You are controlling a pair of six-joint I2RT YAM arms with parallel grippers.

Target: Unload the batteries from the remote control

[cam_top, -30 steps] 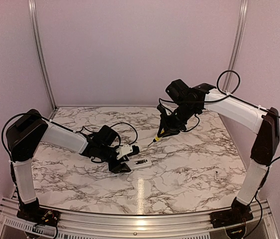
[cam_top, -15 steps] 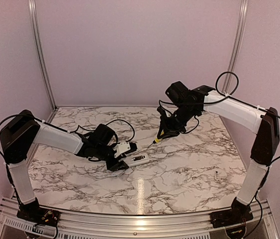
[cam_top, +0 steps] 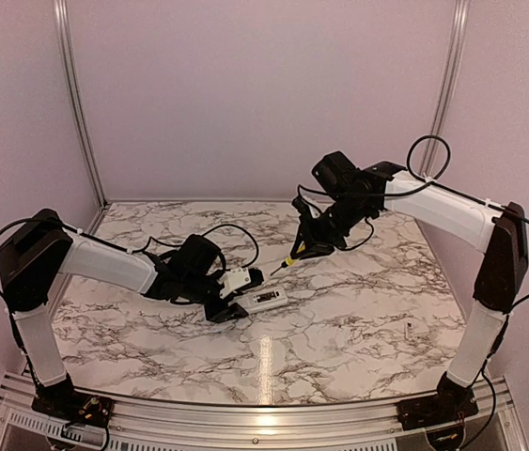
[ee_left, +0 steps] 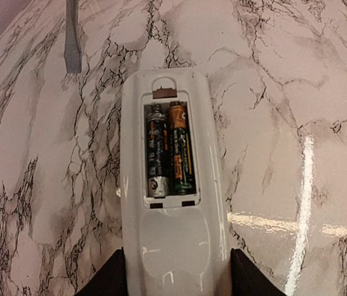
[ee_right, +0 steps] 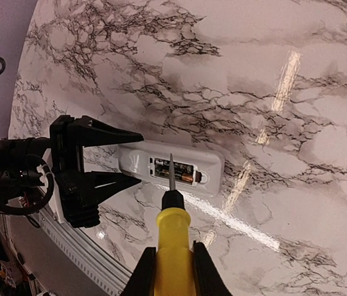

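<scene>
Worst case: skidding of the screwdriver [ee_right: 172, 246] tip across a slick battery casing instead of catching under an end, bending the spring contact or flicking a battery off the counter [cam_top: 367, 310]. Likely cause: too steep an angle, or a thrust before lining up with the bay. Also possible: twisting of the remote control [ee_left: 173, 203] out of its hold under sideways levering, with only one short end gripped.

Remote at centre left of the top view, low over the marble, open bay facing up. Both batteries [ee_left: 170, 151] seated side by side inside. Cannot tell whether resting on the marble or held just above.

Left jaws: partly spread, pinching the remote's near end from both long sides, seen at the bottom edge of the left wrist view. Left arm stretched low from the left edge, wrist tilted about halfway down.

Right jaws: pressed tight on the yellow handle. Right arm arched high from the right edge, wrist tipped down and leftward, blade aimed toward the remote, tip near but apart.
</scene>
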